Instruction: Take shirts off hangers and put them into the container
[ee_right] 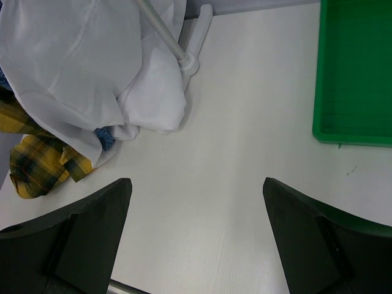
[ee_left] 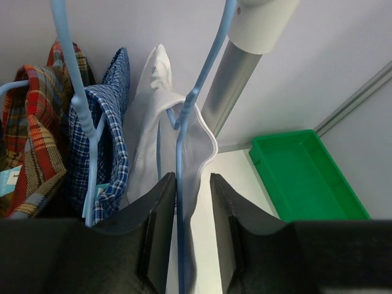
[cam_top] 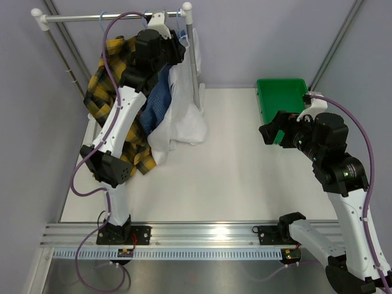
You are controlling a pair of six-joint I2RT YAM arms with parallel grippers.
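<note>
Four shirts hang bunched at the tabletop's (cam_top: 233, 177) far left corner: the yellow-and-black plaid (cam_top: 110, 92), the white shirt (cam_top: 184, 116), the blue check (cam_top: 158, 101) and the red plaid (ee_left: 30, 135), with tails pooled on the surface. The green container (cam_top: 282, 98) sits at the far right corner, well apart from them, with nothing in it that we can see. Our right gripper (ee_right: 196, 184) hovers just beside the container's near edge, jaws wide and holding nothing. Our left gripper (ee_left: 193, 177) is up under the rail (cam_top: 110, 17), jaws narrow. The white shirt's light-blue hanger (ee_left: 184, 122) and a fold of its cloth run between them. A gap shows beside the wire, so we judge it not yet pinched. We worry that a pinch on wire alone leaves the shirt hanging, that the hook snags the rail, or that the blue check's hanger drags along.
</note>
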